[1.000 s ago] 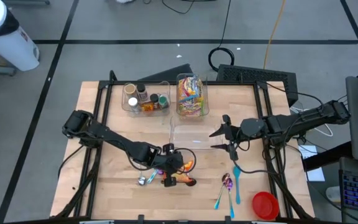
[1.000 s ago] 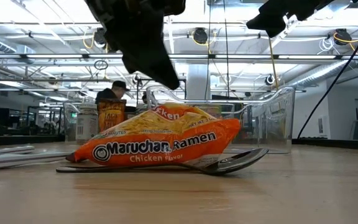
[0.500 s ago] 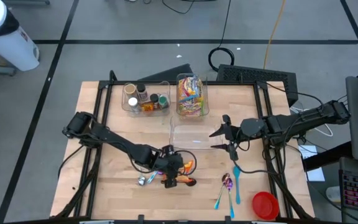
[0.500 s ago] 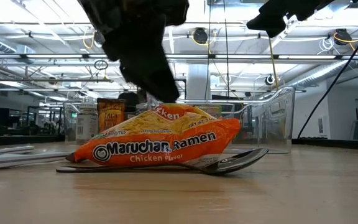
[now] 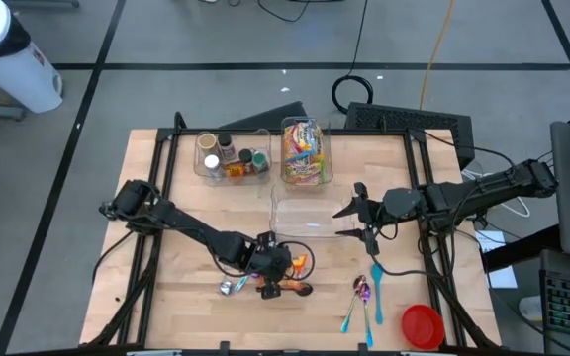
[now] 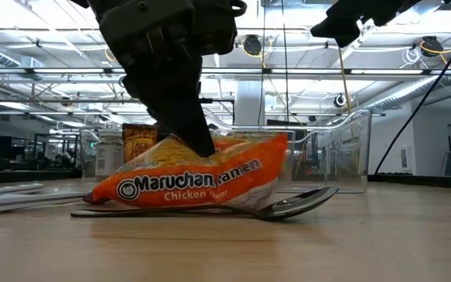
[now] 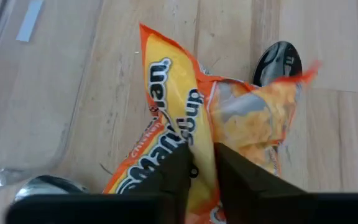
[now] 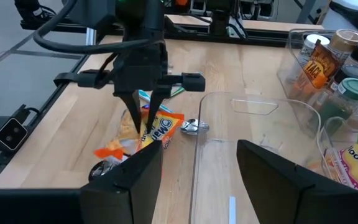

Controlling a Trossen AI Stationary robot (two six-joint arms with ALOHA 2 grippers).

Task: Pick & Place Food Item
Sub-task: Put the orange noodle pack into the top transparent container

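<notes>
Wood table [image 5: 196, 277] in a hall; left tool [image 6: 198, 145] pinches ramen packet [image 6: 202, 178].

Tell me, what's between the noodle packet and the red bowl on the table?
In the high view, colorful spoons lie on the wood between the ramen packet and the red bowl.

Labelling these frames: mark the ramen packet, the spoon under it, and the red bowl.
Maruchan ramen packet [image 6: 210, 176]: low view, on the orange printed front.
metal spoon [image 6: 300, 202]: low view, on its bowl, right of the packet.
red bowl [image 5: 423, 325]: high view, on its inside centre.
</notes>
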